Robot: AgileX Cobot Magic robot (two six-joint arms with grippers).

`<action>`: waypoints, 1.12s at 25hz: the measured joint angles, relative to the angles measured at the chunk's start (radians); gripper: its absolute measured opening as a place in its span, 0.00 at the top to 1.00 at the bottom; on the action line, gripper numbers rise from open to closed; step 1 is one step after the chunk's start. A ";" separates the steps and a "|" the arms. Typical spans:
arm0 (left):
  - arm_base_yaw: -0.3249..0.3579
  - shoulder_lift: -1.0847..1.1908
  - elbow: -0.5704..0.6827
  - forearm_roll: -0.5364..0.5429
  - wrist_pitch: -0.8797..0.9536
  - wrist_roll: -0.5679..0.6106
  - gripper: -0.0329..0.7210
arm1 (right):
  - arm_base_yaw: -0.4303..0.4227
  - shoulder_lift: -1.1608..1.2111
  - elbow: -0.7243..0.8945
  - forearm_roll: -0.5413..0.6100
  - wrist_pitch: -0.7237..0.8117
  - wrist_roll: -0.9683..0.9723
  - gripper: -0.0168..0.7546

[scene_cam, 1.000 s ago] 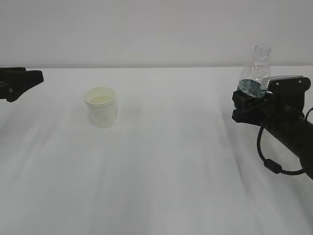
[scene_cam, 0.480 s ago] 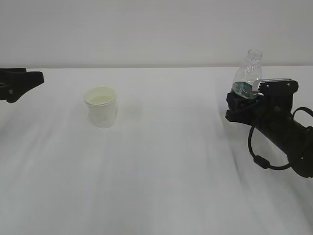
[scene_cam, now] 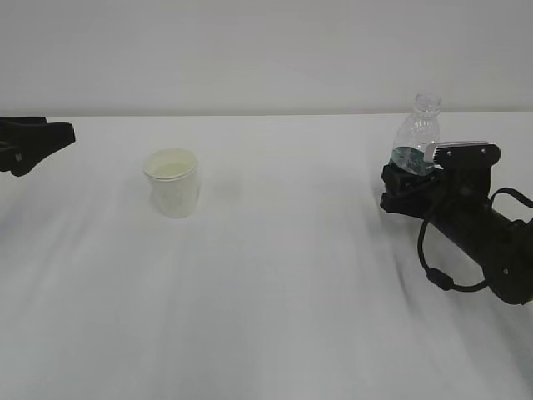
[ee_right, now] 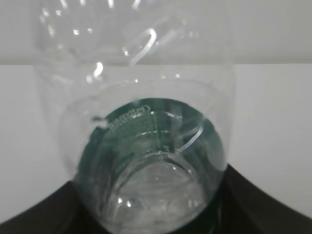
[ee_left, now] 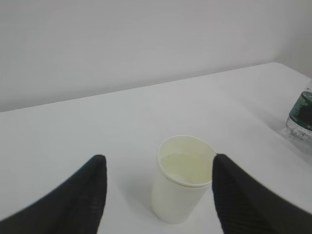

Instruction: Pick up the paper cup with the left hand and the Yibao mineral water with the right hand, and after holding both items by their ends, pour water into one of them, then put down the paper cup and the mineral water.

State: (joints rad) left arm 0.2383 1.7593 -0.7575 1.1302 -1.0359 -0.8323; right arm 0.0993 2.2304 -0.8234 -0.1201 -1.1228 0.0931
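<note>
The paper cup [scene_cam: 172, 182] stands upright on the white table, left of the middle, with a pale cream inside. My left hand [scene_cam: 46, 139] is at the far left edge, open and apart from the cup. In the left wrist view the cup [ee_left: 183, 180] sits ahead between the spread fingers [ee_left: 85, 195] of the left hand [ee_left: 159, 158], nearer the right one. My right hand [scene_cam: 406, 172] is shut on the lower part of the Yibao mineral water [scene_cam: 416, 133], which leans slightly right, capless. In the right wrist view the bottle [ee_right: 146, 122] fills the frame above the right hand [ee_right: 151, 209].
The white table [scene_cam: 283, 275] runs wide around both things, with a plain pale wall behind it. The bottle's green label also shows at the right edge of the left wrist view [ee_left: 303, 112]. The right arm's black cable [scene_cam: 433, 267] loops below the wrist.
My right hand has carried the bottle left and lower, toward the middle of the table, and the bottle still leans slightly right. The left hand and the cup have not moved.
</note>
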 joint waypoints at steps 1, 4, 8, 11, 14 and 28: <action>0.000 0.000 0.000 0.000 0.000 0.000 0.31 | 0.000 0.002 0.000 0.000 0.000 0.000 0.42; 0.000 0.000 0.000 0.000 0.000 0.000 0.31 | 0.000 0.002 0.000 0.000 0.000 0.000 0.42; 0.000 0.000 0.000 0.000 0.000 0.000 0.31 | 0.000 0.003 0.000 0.000 0.000 0.000 0.42; 0.000 0.000 0.000 0.000 0.000 0.000 0.31 | 0.000 0.003 0.000 0.000 0.000 0.000 0.42; 0.000 0.000 0.000 0.000 0.000 0.000 0.31 | 0.000 0.003 0.000 0.000 0.000 -0.002 0.42; 0.000 0.000 0.000 0.001 0.000 0.000 0.32 | 0.000 0.003 0.000 -0.033 0.000 -0.006 0.36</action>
State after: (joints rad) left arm 0.2383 1.7593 -0.7575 1.1309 -1.0359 -0.8323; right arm 0.0993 2.2333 -0.8234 -0.1528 -1.1228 0.0873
